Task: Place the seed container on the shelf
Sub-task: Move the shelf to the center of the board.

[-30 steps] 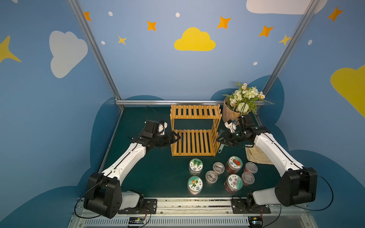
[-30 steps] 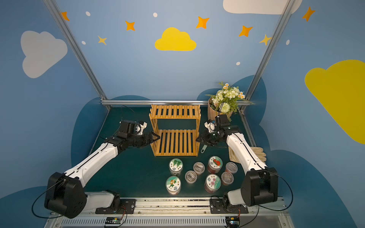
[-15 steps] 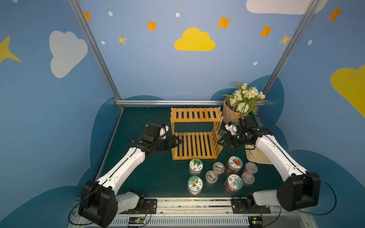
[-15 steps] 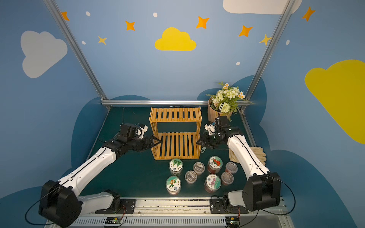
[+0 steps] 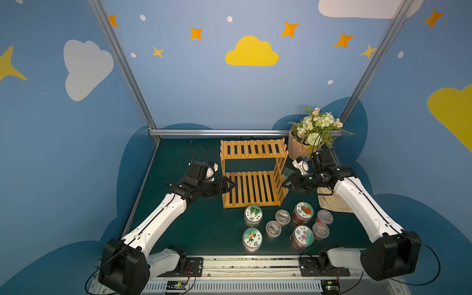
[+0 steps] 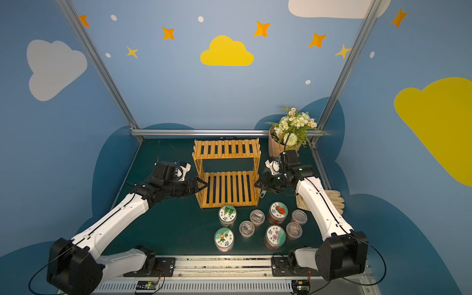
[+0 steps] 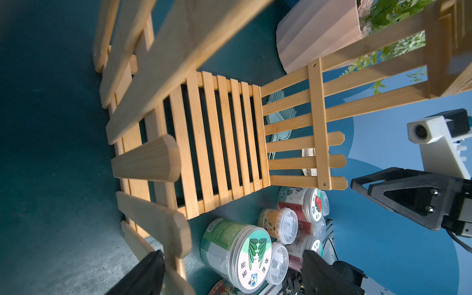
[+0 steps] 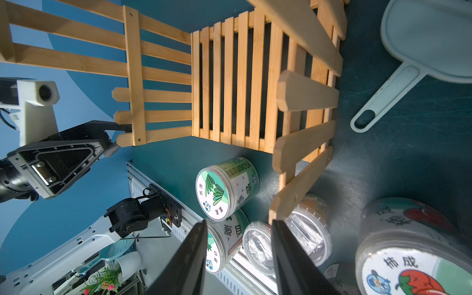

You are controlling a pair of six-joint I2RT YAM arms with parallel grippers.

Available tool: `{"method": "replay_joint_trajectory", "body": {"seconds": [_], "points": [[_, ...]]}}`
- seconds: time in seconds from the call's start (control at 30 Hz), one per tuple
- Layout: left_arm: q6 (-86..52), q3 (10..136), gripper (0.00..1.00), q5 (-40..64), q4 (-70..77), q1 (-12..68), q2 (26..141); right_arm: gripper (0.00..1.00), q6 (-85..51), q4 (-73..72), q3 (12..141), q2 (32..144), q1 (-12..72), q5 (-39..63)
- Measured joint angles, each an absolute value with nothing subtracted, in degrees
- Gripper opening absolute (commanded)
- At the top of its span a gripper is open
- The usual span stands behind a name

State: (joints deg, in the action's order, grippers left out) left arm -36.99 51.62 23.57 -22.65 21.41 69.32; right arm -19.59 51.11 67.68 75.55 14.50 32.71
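The shelf (image 5: 251, 149) of orange-tan slats stands upright on the dark green table, mid-back, both tiers bare. Several seed containers stand just in front of it: big jars with printed lids (image 5: 253, 213) (image 5: 303, 210) and small clear-lidded tubs (image 5: 282, 217). My left gripper (image 5: 231, 184) is at the shelf's left side near the front post. It is open, with the low side slats (image 7: 176, 229) against one finger. My right gripper (image 5: 284, 183) sits at the shelf's right side. Its jaws are slightly apart, and in the right wrist view a jar and a small tub show through the gap of the right gripper (image 8: 238, 222).
A tan flowerpot (image 5: 300, 146) with white flowers stands at the back right, close to the shelf. Beige gloves (image 6: 332, 199) lie under my right forearm. A pale blue scoop (image 8: 421, 51) lies on the table beside the shelf's right side. Metal frame bars edge the table.
The shelf has come a little toward the front, with both grippers staying at its sides. My right gripper's jaws have parted slightly.
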Motion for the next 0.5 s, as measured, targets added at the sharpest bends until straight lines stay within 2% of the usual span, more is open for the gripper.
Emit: {"method": "replay_joint_trajectory", "body": {"seconds": [0.5], "points": [[-35.6, 55.0, 0.9, 24.1, -24.0, 21.3, 74.6, 0.48, -22.0, 49.6, 66.6, 75.5, 18.1, 33.3]]}}
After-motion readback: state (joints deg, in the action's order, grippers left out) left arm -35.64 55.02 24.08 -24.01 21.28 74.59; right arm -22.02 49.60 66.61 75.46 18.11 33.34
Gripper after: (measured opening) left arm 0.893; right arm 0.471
